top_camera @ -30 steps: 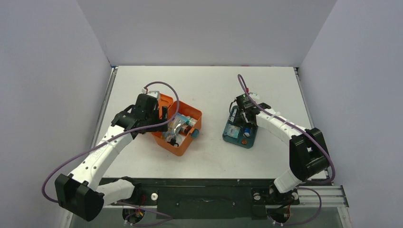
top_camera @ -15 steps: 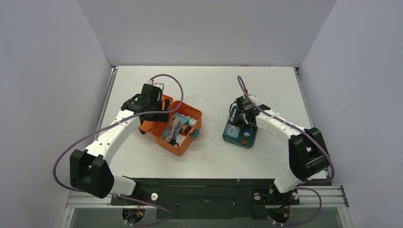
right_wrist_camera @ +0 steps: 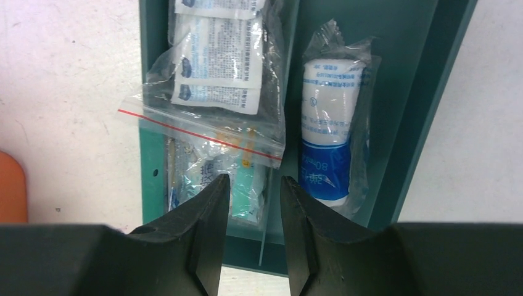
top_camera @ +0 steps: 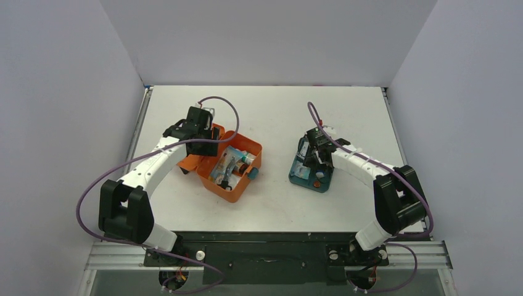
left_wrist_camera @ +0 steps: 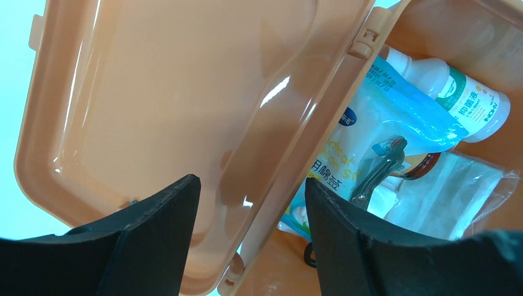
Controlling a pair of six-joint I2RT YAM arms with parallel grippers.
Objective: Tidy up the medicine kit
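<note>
The medicine kit is seen left of the middle of the table, its hinged lid thrown open. Inside, one white bottle is laid flat; its green label carries Chinese characters and a Latin word too slanted to be read with certainty. One blue pouch is printed with Chinese characters and a cut-off Latin word. One dark metal tool and one clear bag of white material are also counted. The fingers of the left gripper are held apart, with the lid's hinged edge between them; contact cannot be told. Well apart to the right, one teal tray is found. In it, a clear zip bag with a red line holds at least three white sachets whose blue print is illegible. One wrapped roll bears a blue band with characters. The fingers of the right gripper are parted narrowly above the tray, with nothing clamped.
</note>
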